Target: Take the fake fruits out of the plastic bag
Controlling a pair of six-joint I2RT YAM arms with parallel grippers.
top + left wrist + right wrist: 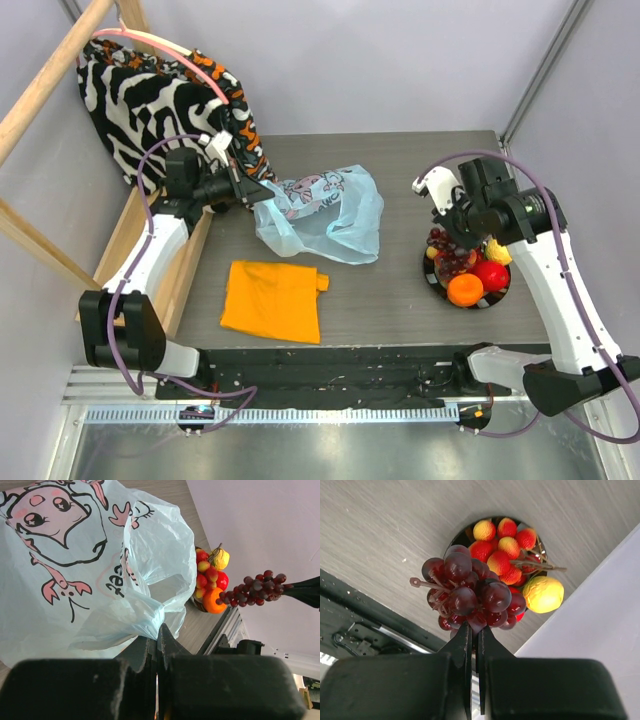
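Observation:
The pale blue plastic bag [325,212] with a pink cartoon print lies crumpled at the table's middle. My left gripper [265,197] is shut on its left edge; in the left wrist view the bag [75,570] bunches into my closed jaws [159,632]. My right gripper [462,243] is shut on the dark purple grape bunch [467,595] and holds it over a small dark bowl [432,280]. The bowl holds an orange [465,290], a red apple [491,274], a yellow lemon [543,594] and small red strawberries [500,547].
An orange folded cloth [273,300] lies at the front left. A zebra-striped cloth [150,95] hangs on a wooden frame [45,80] at the back left. The table's black front edge [330,365] runs below.

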